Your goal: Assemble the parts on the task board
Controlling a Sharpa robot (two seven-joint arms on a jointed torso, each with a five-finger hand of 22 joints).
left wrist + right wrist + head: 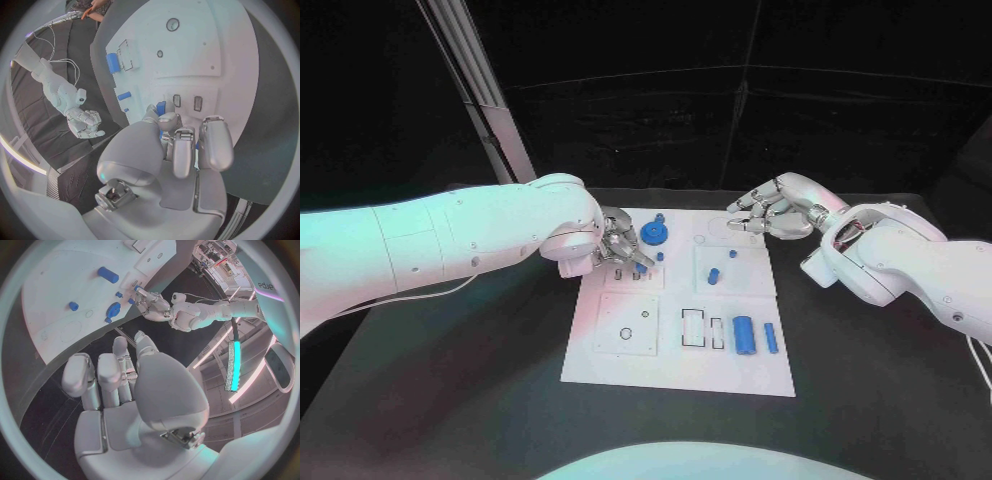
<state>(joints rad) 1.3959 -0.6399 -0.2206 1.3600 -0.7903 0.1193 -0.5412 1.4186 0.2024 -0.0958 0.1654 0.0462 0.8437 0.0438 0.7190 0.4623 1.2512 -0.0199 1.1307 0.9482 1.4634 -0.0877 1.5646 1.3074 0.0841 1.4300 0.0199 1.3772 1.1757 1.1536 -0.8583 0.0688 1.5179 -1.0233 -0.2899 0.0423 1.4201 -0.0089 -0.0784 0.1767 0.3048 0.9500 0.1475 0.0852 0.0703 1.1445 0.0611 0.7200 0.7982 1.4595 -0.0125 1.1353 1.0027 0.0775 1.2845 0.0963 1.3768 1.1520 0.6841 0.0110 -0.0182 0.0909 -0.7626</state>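
The white task board (678, 345) lies in the middle of the black table. My left hand (615, 248) hangs over its far left part and pinches a small blue part (640, 267) just above two small slots (186, 102); the part (161, 108) peeks out between thumb and fingers of this hand (181, 145). My right hand (770, 214) hovers off the board's far right corner, fingers curled in, nothing in them. The right wrist view has that hand (119, 382) beside the board (56, 335).
Loose blue parts on the board: a round one (655, 235), a short block (713, 275), a small peg (731, 253), a thick cylinder (744, 335) and a thin bar (770, 337). A slanted metal pole (480, 100) stands at the back left.
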